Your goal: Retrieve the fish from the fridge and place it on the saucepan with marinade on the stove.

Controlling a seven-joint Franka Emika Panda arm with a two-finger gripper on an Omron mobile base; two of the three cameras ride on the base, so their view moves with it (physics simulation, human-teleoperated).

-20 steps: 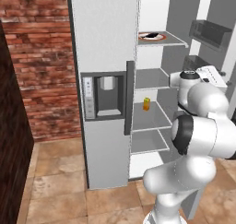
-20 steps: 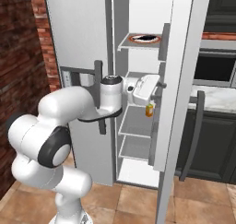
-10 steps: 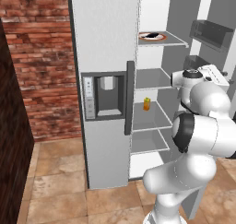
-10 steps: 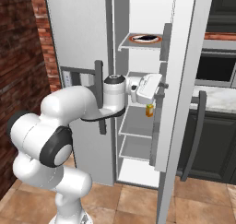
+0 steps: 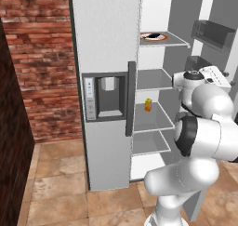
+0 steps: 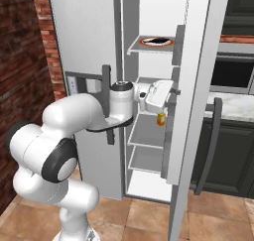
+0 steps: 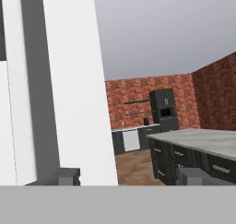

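The tall light-grey two-door fridge (image 5: pixel 107 57) is seen open; the small dark-grey flat fish (image 5: pixel 152 36) lies upper right. The claw (image 7: pixel 124 177) is spread wide, empty.

Fridge (image 5: pixel 107 43): tall, light grey, two doors, dark vertical handles, water dispenser recess in the closed door. Other door stands swung open, white shelves exposed. Fish (image 5: pixel 153 36): small, flat, dark, on a white plate with a reddish rim, lying on the top shelf of the open compartment; in the right base view it sits toward the same shelf's back. Detail too small to resolve.
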